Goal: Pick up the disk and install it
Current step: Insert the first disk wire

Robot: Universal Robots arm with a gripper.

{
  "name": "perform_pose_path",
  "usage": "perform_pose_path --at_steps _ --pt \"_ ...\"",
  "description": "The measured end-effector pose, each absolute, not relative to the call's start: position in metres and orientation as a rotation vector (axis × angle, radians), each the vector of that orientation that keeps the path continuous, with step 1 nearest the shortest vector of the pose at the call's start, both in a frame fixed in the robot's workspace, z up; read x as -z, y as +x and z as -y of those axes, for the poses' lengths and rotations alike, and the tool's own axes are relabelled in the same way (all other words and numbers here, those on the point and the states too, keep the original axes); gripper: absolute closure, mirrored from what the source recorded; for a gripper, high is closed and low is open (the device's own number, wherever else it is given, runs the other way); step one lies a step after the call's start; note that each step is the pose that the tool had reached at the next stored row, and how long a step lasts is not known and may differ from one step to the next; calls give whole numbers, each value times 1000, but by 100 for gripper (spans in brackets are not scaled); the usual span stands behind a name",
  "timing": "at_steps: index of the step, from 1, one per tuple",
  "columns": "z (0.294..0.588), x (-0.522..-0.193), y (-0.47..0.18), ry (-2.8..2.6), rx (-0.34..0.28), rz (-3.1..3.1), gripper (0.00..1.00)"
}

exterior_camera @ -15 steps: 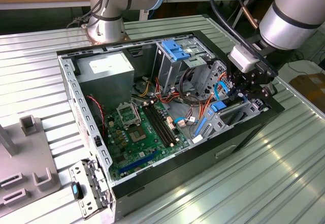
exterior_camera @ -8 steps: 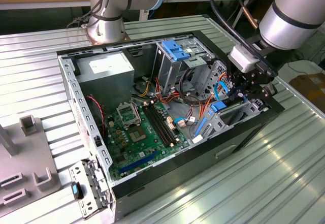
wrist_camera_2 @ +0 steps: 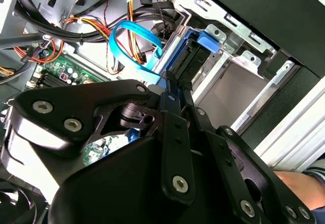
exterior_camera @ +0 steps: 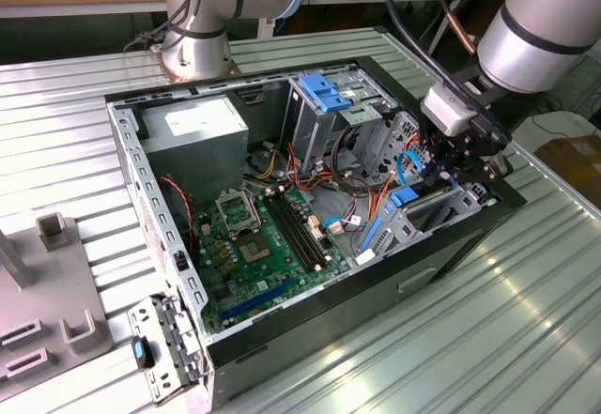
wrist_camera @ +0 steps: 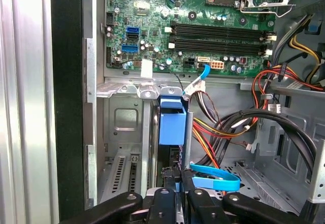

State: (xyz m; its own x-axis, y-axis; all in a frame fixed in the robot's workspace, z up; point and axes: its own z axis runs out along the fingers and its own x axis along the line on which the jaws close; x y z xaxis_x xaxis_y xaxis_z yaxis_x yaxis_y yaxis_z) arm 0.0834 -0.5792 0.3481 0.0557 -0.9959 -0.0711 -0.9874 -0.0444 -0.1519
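Over the drive bay at the exterior view's right end of the open computer case [exterior_camera: 235, 339], one arm [exterior_camera: 535, 29] slants down from the upper right. Its wrist is bent so the pincer [exterior_camera: 451, 172] points into the case. The arm base [exterior_camera: 194, 48] stands on the ribbed metal table [exterior_camera: 526, 320] behind the case.

One pincer: its two black fingers [wrist_camera: 163, 198] are closed on the edge of the disk [wrist_camera: 171, 121], with no gap visible on either side in the first wrist view. One disk, standing on edge with its blue carrier rail facing up. It sits partway inside the grey metal bay [wrist_camera: 122, 127], just beside the edge of the motherboard [wrist_camera: 152, 26].

One green motherboard lies flat in the case floor, with four long black memory slots [wrist_camera: 218, 37]. One light-blue flat cable [wrist_camera: 216, 177] loops just beside the pincer and touches the disk's near end in the first wrist view. Bundles of orange, red, yellow and black wires [wrist_camera: 228, 127] run past the bay.

One power supply box [exterior_camera: 197, 132] sits in the far corner. One tall metal cage [exterior_camera: 329, 123] has a light-blue latch [exterior_camera: 324, 92] on top. One grey fixture [exterior_camera: 52, 273] sits on the table at the exterior view's left. One metal bracket [exterior_camera: 164, 344] is attached at the near corner of the case.
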Motion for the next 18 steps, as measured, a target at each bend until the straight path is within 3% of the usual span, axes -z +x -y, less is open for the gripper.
perform_pose_path --at_steps 18 --pt "579 -342 83 -2159 84 -2052 84"
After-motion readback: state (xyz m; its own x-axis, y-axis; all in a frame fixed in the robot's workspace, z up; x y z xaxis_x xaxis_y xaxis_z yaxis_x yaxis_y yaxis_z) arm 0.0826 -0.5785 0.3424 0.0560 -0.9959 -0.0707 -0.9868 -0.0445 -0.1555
